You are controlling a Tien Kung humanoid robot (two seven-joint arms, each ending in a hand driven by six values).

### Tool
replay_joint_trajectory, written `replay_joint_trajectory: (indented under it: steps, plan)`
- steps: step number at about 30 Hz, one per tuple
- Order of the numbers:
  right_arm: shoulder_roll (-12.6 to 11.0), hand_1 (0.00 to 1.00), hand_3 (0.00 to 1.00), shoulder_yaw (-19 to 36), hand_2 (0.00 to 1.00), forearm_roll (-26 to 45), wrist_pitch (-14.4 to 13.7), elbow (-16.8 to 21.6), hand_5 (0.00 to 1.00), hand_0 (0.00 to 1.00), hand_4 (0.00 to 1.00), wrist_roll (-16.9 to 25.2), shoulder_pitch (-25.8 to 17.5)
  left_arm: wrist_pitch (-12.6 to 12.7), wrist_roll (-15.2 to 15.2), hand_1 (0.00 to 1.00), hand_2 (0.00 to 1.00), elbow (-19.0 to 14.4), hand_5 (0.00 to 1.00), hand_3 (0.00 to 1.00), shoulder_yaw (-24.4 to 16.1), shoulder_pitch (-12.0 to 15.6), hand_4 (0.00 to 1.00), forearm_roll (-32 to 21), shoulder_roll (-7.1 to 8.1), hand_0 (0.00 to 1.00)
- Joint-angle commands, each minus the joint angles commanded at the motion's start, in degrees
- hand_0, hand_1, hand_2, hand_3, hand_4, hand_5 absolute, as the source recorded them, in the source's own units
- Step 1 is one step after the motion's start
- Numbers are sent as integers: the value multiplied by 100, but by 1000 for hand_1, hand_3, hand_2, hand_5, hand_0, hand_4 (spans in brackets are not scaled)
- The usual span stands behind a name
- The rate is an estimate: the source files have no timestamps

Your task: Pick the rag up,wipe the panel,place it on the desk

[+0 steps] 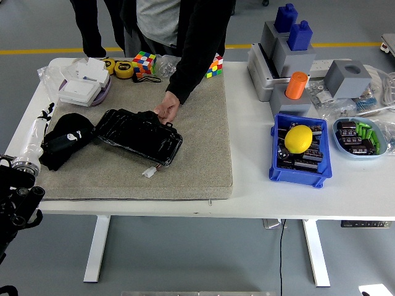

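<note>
Nearing the end, judging by the layout: black rag (pixel 63 143) lying on the grey mat (pixel 197 148) at the worktop's (pixel 247 185) left, just beside the glossy black panel (pixel 139 134). Left hand (pixel 37 132) resting against the rag; fingers spread open. Person's hand (pixel 165 111) steadying the panel. Remaining: pulling clear.

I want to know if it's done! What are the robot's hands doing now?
Left hand: open, at the black rag, no longer gripping it.
Right hand: not in view.
</note>
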Motion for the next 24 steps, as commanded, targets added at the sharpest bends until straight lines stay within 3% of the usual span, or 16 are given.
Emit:
replay_joint_trajectory:
  steps: [2, 5, 6, 10, 11, 12, 17, 24]
  plan:
    - [-2, 564, 520, 9, 480, -2, -1, 1, 362, 589, 909, 1, 5, -73, -100, 998, 998, -240, 626, 998, -95, 104, 998, -221, 15, 980]
    - [-1, 564, 520, 30, 480, -19, -3, -7, 362, 589, 909, 1, 3, 25, -439, 998, 998, -590, 626, 998, -150, 233, 998, -693, 0, 980]
    - [2, 564, 521, 37, 480, -29, -4, -14, 362, 589, 910, 0, 2, 103, -570, 843, 853, -719, 429, 904, -162, 278, 998, -920, -21, 775]
    - [24, 564, 521, 90, 480, -73, -13, -65, 362, 589, 910, -2, 21, 279, -766, 843, 853, -1113, 429, 904, -266, 420, 998, -1574, -130, 775]
    - [30, 564, 521, 115, 480, -89, -13, -91, 362, 589, 910, -3, 29, 329, -759, 843, 853, -1214, 429, 904, -338, 470, 998, -1586, -182, 775]
    - [35, 564, 521, 134, 480, -102, -13, -109, 363, 589, 910, -4, 34, 352, -761, 687, 681, -1284, 310, 729, -388, 504, 990, -1586, -218, 697]
    - [70, 564, 521, 288, 480, -219, -10, -212, 363, 589, 910, -14, 48, 409, -877, 687, 681, -1792, 310, 729, -673, 741, 990, -1739, -444, 697]
    - [71, 564, 522, 729, 480, -581, -11, -497, 363, 589, 909, -36, 103, 342, -789, 657, 649, -2289, 270, 669, -898, 950, 946, -1772, -585, 661]
